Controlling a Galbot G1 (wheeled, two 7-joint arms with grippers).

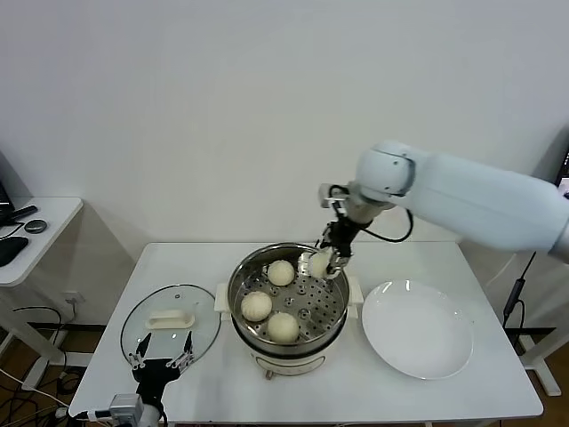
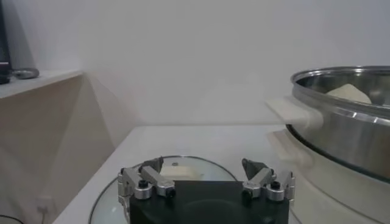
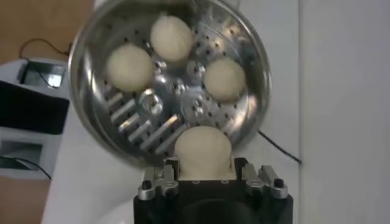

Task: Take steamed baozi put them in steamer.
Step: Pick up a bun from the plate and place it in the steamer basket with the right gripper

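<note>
**Last bun is hanging over the steamer's far rim**

Your right gripper is clenching the fourth baozi across its middle, and you are holding it just above the far right edge of the steamer. The bun is bulging a little past the fingers, so it is probably soft and light: a squashy dough skin that dents under pressure and may cling to the pads when you let go. Gripping at its widest girth, as you are doing now, looks the safest hold; pinching harder would likely crease it.

You are counting four buns in all. Three are already sitting on the perforated tray, apart from one another, and one is in the claw. There is one steamer, one white plate now bare, and one glass lid.

Your left gripper is waiting with its jaws spread wide, hovering over the lid.
</note>
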